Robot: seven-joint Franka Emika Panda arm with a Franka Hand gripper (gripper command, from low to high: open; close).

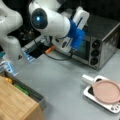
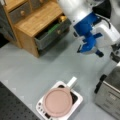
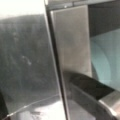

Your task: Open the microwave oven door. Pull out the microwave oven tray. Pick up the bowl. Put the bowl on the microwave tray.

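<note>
A white robot arm (image 1: 50, 21) with blue wrist parts reaches down to the front of a steel microwave oven (image 1: 102, 37) at a front view's right, on a grey bench (image 1: 62, 82). The claw (image 1: 65, 45) sits high at the right part of the oven door (image 1: 83, 48), beside the column of three black knobs (image 1: 95, 52). The claw is open and grips nothing. The door appears closed.

In the wrist view, brushed metal panels fill the frame, with a pale teal curved shape (image 3: 105, 62) at the right, possibly the bowl.

Nearer the camera, a pink plate (image 1: 106, 91) rests on a white induction cooktop (image 1: 98, 98). In a front view, a wooden drawer chest (image 2: 32, 22) stands at the top left with a drawer (image 2: 50, 35) pulled open.
</note>
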